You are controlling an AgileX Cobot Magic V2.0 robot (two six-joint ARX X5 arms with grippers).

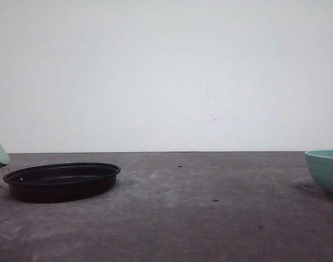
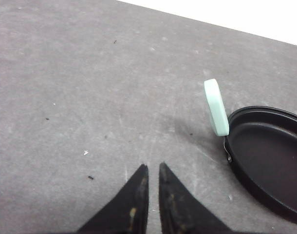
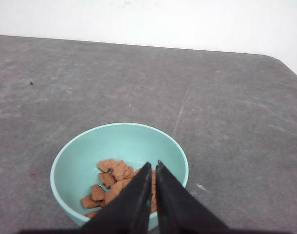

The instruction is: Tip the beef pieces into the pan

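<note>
Grey scuffed table [image 1: 177, 218], white wall [image 1: 166, 71]; pan [image 1: 61, 181] left, teal bowl [image 1: 326, 170] right; both grippers [image 2: 152, 168] [image 3: 154, 165] together, empty.

I see the pan [image 1: 61, 181] sitting flat on the grey table [image 1: 199, 218] at my left: shallow, round, black, with nothing inside, its pale mint-green handle [image 2: 216, 107] angled upward off the rim. The beef pieces [image 3: 114, 183], small reddish-brown chunks, lie in a loose pile at the bottom of a teal bowl [image 3: 75, 161] standing upright, well apart at the right
</note>
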